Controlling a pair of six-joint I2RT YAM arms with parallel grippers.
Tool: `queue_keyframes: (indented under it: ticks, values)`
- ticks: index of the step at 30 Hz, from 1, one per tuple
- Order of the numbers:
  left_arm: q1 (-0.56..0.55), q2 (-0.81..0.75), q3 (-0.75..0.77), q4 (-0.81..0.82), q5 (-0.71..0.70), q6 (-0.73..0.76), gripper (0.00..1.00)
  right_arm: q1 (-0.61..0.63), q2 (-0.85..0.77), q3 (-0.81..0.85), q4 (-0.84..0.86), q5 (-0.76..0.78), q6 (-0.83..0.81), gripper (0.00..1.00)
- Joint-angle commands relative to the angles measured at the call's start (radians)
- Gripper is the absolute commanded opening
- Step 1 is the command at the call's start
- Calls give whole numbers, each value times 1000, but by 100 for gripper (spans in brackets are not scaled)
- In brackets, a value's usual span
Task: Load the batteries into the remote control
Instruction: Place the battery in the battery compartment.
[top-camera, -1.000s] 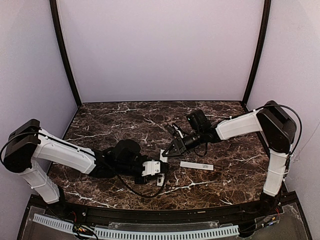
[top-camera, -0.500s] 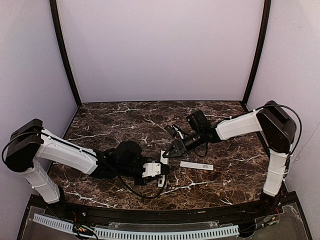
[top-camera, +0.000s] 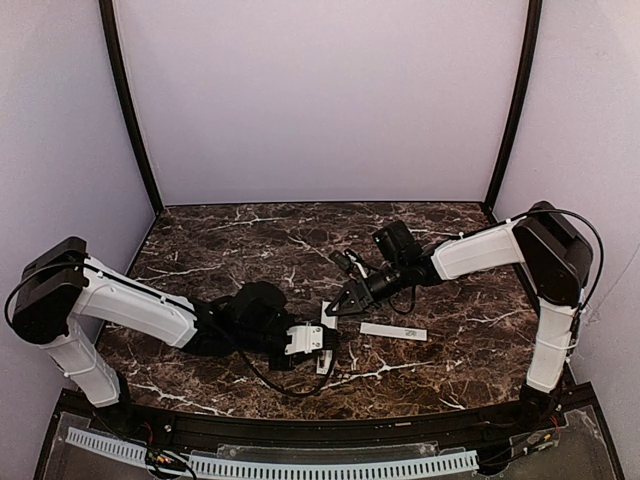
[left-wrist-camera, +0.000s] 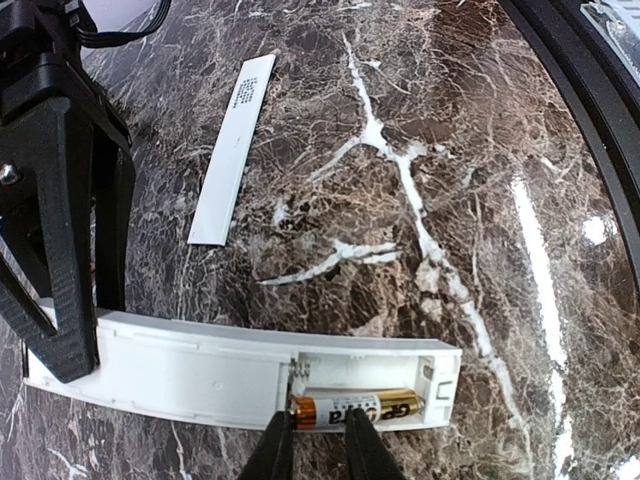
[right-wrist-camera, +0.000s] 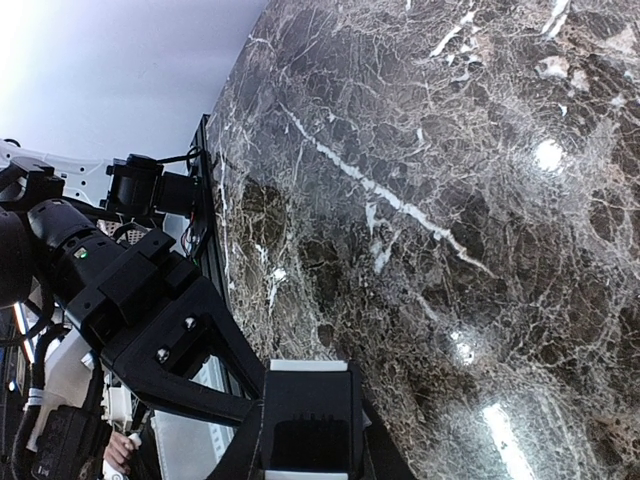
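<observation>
The white remote control (left-wrist-camera: 180, 365) lies on the marble with its back compartment uncovered. One gold-and-black battery (left-wrist-camera: 355, 408) rests in the near slot; the far slot shows bare. In the left wrist view, my left gripper (left-wrist-camera: 318, 445) is only narrowly open. Its fingertips (left-wrist-camera: 282, 440) touch the battery's near side at the spring end. My right gripper (right-wrist-camera: 305, 440) is shut on the remote's dark end (right-wrist-camera: 305, 425). From above, both grippers meet at the remote (top-camera: 323, 358), with the right gripper (top-camera: 335, 306) at its far end and the left gripper (top-camera: 315, 343) beside it.
The thin white cover strip (left-wrist-camera: 233, 150) lies flat beyond the remote; from above, the cover strip (top-camera: 393, 331) is right of both grippers. A black frame rail (left-wrist-camera: 590, 120) runs along the table's near edge. Purple walls enclose the back and sides.
The left arm has edged slightly to the right along the remote. The right arm and the cover strip have not moved.
</observation>
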Motion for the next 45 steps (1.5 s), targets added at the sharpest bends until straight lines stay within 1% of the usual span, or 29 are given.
queue_keyframes:
  ticks: [1,13,29,33,36,40,42,45]
  values:
    - [-5,17,45,-79,-14,5,18,13,13,31,10,-9,-5,0]
    - [-4,63,127,-231,-30,-4,12,13,14,36,-2,-2,-7,0]
    - [-23,135,211,-387,-115,-22,11,13,21,41,-5,-3,9,0]
    - [-24,117,202,-381,-145,-37,14,13,20,38,-5,-1,9,0]
    - [-25,82,183,-342,-193,-54,19,12,20,34,-5,1,6,0]
    - [-24,34,155,-303,-235,-64,24,13,16,31,-11,6,0,0]
    - [-20,7,134,-286,-249,-74,26,12,15,31,-11,6,-3,0]
    - [-13,-37,100,-236,-260,-103,31,12,15,31,-11,11,-4,0]
